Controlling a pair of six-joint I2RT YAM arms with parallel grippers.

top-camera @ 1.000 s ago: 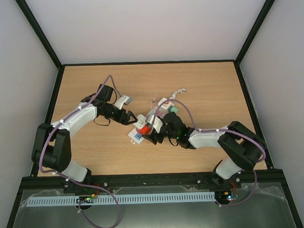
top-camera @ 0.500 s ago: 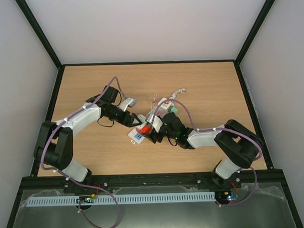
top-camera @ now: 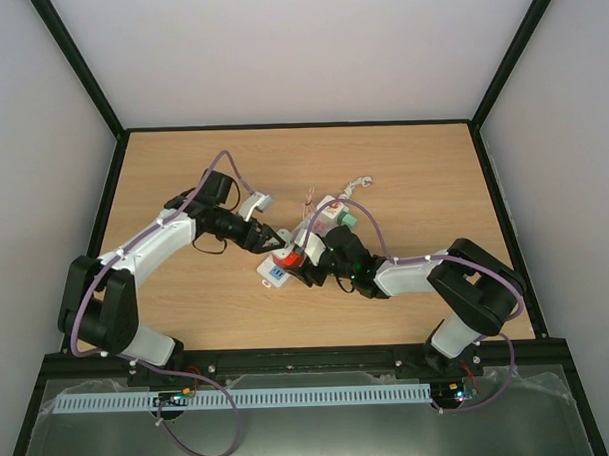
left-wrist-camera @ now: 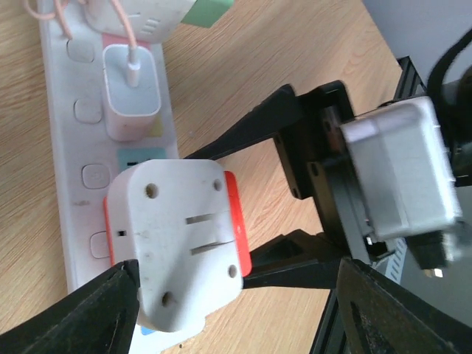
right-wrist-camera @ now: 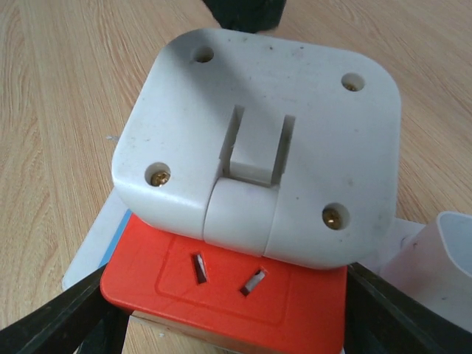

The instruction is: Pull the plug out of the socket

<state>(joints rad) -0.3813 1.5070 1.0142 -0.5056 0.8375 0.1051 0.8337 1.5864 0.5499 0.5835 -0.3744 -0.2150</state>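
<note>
The socket is a long white strip lying diagonally mid-table; it also shows in the left wrist view. A white and red cube plug sits in it near its near end. My right gripper is shut on the plug, one black finger on each side of the red part. My left gripper is open just left of the plug. In the left wrist view the plug lies between my wide-open left gripper, close to the left finger.
A white USB charger with a pink cable and a white and green plug sit further along the strip. A loose thin cable lies beyond it. The right arm's fingers and wrist camera crowd the plug's right side.
My left arm has swung its gripper a little to the right, closer to the plug. The right gripper and the plug have not moved.
</note>
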